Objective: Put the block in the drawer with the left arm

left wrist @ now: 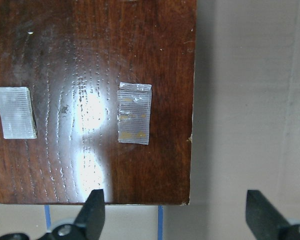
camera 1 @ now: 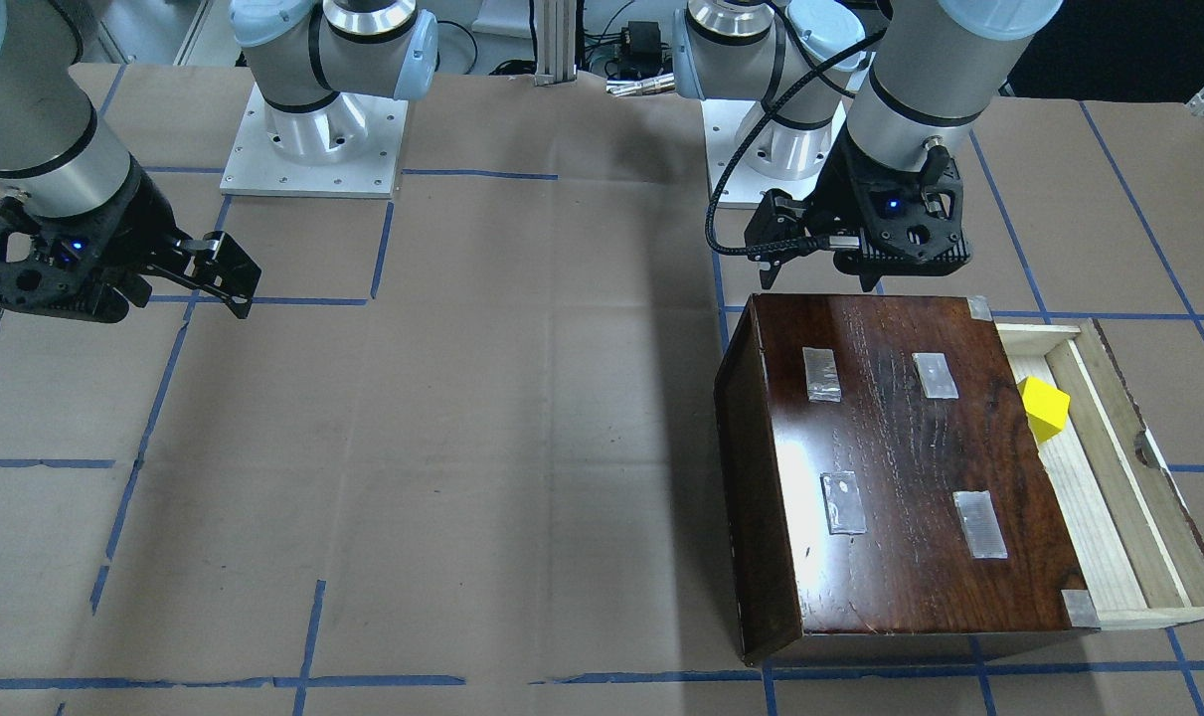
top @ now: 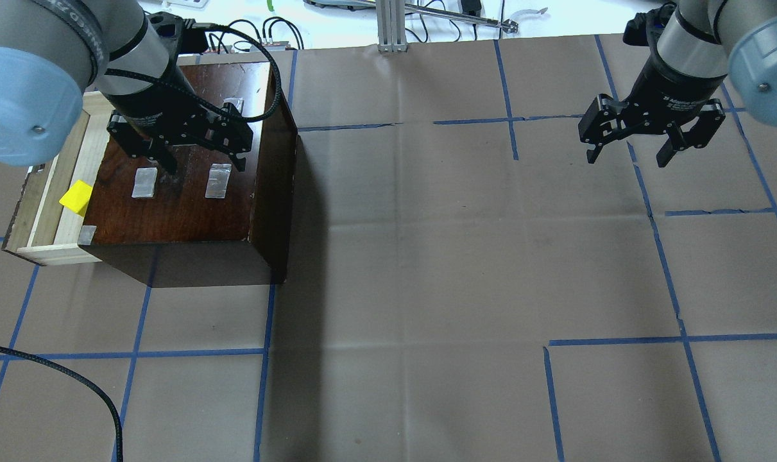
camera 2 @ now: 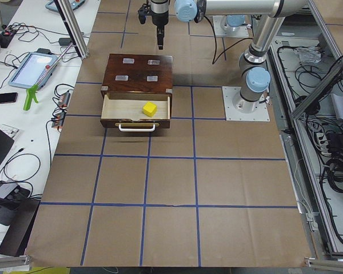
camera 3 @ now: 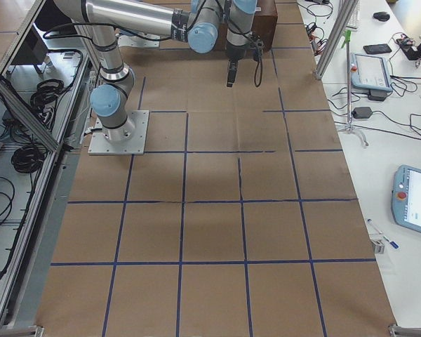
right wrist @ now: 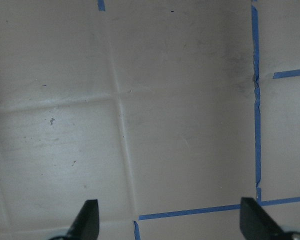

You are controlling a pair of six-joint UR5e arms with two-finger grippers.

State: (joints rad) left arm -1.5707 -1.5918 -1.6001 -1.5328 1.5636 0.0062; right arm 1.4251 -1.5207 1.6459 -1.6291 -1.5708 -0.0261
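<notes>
The yellow block [camera 1: 1044,408] lies in the pulled-out pale wood drawer [camera 1: 1089,497] of the dark wooden box [camera 1: 900,457]. In the overhead view the block [top: 76,196] sits in the drawer [top: 42,192] to the left of the box top [top: 183,199]. My left gripper [top: 205,168] hovers over the box top, open and empty, to the right of the block. In the left wrist view the gripper [left wrist: 175,205] is over the box's edge [left wrist: 90,75]. My right gripper [top: 629,157] is open and empty over the bare table far to the right.
Brown paper with blue tape lines [top: 426,289] covers the table. The arm bases [camera 1: 313,139] stand at the robot's side. A loose black cable [top: 74,385] lies at the near left. Side benches hold tablets [camera 2: 34,65] and tools.
</notes>
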